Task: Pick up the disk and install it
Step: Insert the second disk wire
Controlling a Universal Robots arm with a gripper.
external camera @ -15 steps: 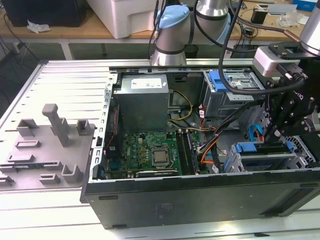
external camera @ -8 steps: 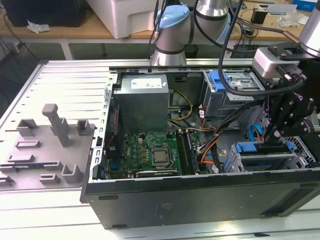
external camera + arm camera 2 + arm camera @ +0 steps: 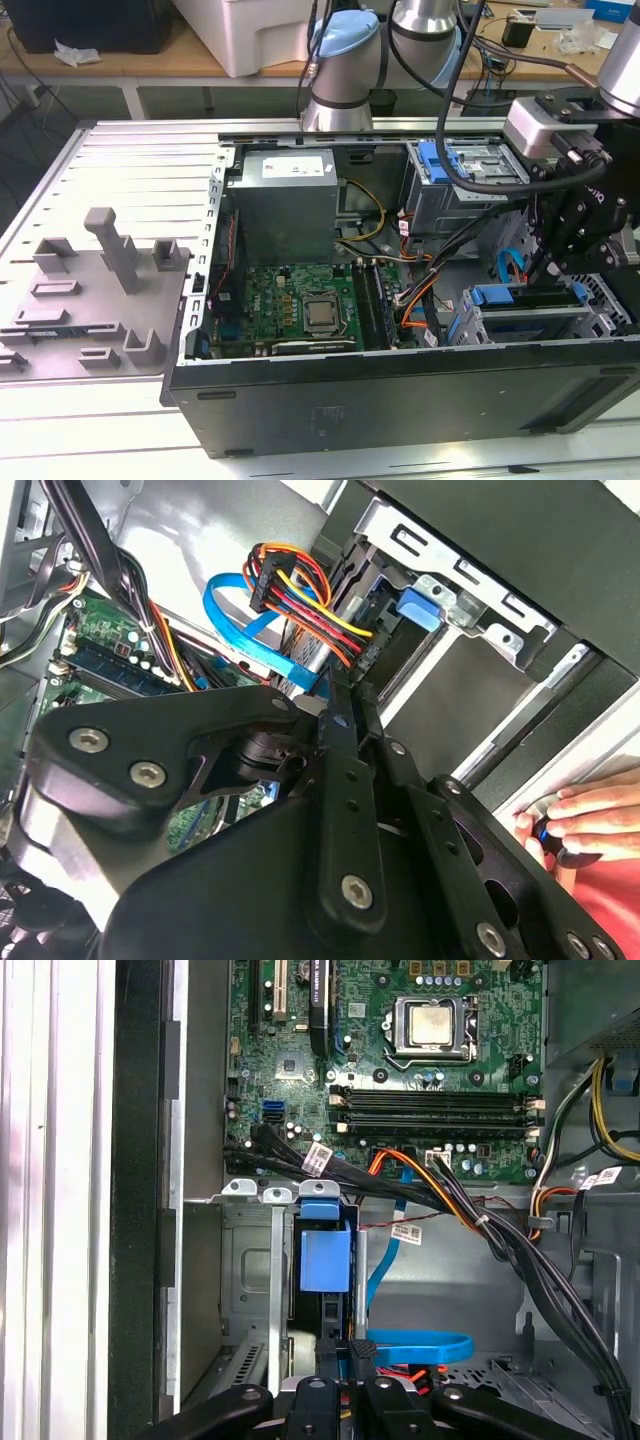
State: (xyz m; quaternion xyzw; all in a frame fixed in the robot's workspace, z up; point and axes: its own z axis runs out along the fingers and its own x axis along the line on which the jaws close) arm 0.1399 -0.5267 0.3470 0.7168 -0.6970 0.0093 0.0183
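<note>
Your gripper [image 3: 335, 1352] has its fingers shut right by the disk [image 3: 326, 1260], upright in its cage: rigid, fairly heavy, shock-sensitive, so hold its blue bracket edges.

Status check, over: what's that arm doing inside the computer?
Gripper down inside the case, at the disk. Disk edge-on in the metal drive cage. Blue flat cable close beside the gripper.

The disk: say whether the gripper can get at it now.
Probably yes: the gripper hangs just above the disk in the open case; only the blue cable beside it might snag.
</note>
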